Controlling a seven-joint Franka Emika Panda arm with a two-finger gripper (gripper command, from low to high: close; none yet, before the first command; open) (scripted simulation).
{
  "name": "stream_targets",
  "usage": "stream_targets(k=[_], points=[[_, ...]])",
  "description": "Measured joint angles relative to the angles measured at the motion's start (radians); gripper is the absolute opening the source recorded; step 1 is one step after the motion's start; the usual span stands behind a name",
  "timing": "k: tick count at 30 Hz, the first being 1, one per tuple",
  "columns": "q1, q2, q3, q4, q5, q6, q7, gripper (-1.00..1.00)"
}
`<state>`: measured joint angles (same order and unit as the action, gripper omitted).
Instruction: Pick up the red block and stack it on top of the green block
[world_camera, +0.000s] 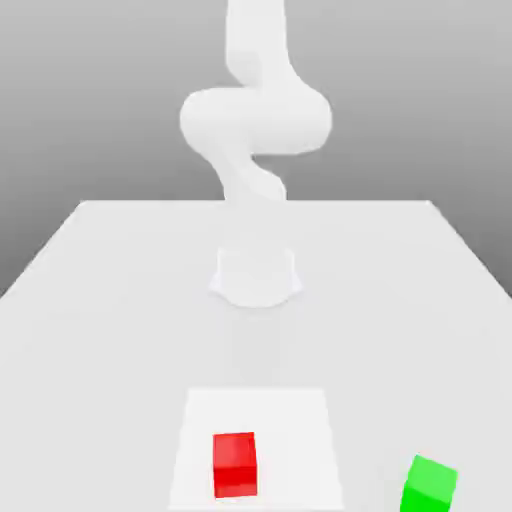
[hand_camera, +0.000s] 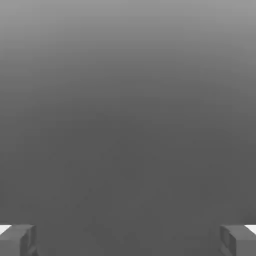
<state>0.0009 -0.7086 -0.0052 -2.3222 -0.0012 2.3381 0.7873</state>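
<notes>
My gripper (hand_camera: 128, 241) has its two fingers wide apart in the hand view. In the exterior view, the small bright red cube (world_camera: 235, 465) sits on a flat white square (world_camera: 290, 430), low and left of centre. The small bright green cube (world_camera: 429, 485) is at the lower right.

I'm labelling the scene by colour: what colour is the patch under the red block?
White; the patch shows best in the exterior view.
</notes>
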Motion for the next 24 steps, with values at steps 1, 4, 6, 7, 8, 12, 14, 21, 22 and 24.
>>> stream_targets(k=[1, 4, 6, 7, 8, 12, 14, 21, 22, 24], points=[[0.0, 0.039, -0.002, -0.01, -0.001, 0.017, -0.005, 0.0], [0.002, 0.151, -0.01, -0.037, -0.002, 0.063, -0.021, 0.0], [0.003, 0.224, -0.015, -0.054, -0.002, 0.094, -0.031, 0.0], [0.003, 0.26, -0.017, -0.063, -0.002, 0.109, -0.037, 0.0], [0.003, 0.296, -0.019, -0.072, -0.002, 0.124, -0.043, 0.0], [0.005, 0.441, -0.03, -0.107, 0.0, 0.185, -0.066, 0.0], [0.005, 0.514, -0.033, -0.125, 0.003, 0.215, -0.078, 0.0], [-0.004, 0.768, -0.039, -0.187, 0.014, 0.322, -0.124, 0.0], [-0.006, 0.804, -0.039, -0.196, 0.016, 0.337, -0.131, 0.0], [-0.009, 0.876, -0.037, -0.207, 0.02, 0.374, -0.142, 0.0]])
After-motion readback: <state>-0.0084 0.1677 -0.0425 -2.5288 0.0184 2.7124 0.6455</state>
